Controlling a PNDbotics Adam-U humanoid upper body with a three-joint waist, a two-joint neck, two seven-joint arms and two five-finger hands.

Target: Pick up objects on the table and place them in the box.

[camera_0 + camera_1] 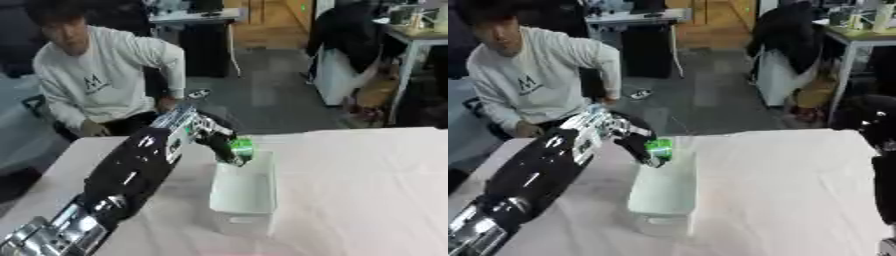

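Note:
A small green object (241, 148) is held by my left hand (220, 142), whose fingers are curled round it. The hand hangs over the far end of the white box (244, 192), which stands on the table in the middle of the left eye view. My left arm reaches in from the lower left, across the table's left side. In the right eye view my right arm shows as a dark shape along the right edge; its hand is visible.
The table (367, 190) wears a pale pinkish cloth. A person sits just beyond its far left edge. Behind stand a chair with dark clothes and a desk at the upper right.

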